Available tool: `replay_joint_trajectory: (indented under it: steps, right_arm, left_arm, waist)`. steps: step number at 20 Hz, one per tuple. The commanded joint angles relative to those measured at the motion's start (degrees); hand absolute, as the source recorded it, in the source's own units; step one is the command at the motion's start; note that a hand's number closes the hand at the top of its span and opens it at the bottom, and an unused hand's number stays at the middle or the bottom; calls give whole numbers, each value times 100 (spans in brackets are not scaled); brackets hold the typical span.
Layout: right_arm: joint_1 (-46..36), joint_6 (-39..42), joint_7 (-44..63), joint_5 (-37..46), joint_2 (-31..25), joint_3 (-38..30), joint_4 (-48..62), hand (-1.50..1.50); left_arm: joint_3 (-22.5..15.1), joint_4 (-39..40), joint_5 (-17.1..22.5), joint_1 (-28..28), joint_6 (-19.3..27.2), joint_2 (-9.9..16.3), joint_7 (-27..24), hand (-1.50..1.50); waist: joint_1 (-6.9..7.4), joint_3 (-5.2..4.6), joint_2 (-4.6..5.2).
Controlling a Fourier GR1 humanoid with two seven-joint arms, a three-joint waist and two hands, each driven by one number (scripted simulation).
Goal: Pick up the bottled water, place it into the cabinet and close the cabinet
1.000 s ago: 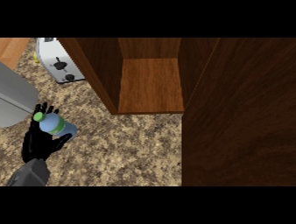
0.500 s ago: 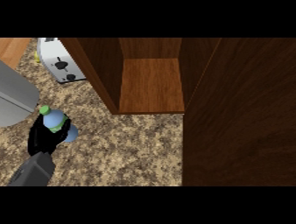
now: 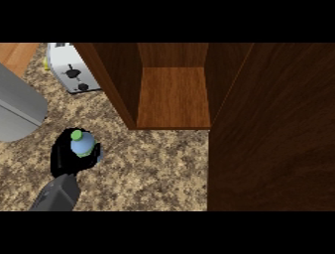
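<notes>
Curling around bottled water with left hand, above speckled counter, left of cabinet. Standing at upper left: toaster. Showing a bare wooden shelf inside cabinet. Hanging open at right: cabinet door.

The bottled water, pale blue with a green cap, seems upright, left of the open wooden cabinet.

No text or labels can be read.
</notes>
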Motion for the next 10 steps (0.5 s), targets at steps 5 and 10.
replay_joint_trajectory:
  steps: [5,10]
  right_arm:
    - [42,36,198,-510,-90,-229,-607,-150]
    - [-67,-182,361,-476,-122,-179,-777,-150]
  left_arm:
    - [-1022,-821,213,120,384,-533,-25,150]
    - [-2029,-1760,544,513,521,-541,244,150]
  waist:
    - [25,7,-28]
    - [99,6,-35]
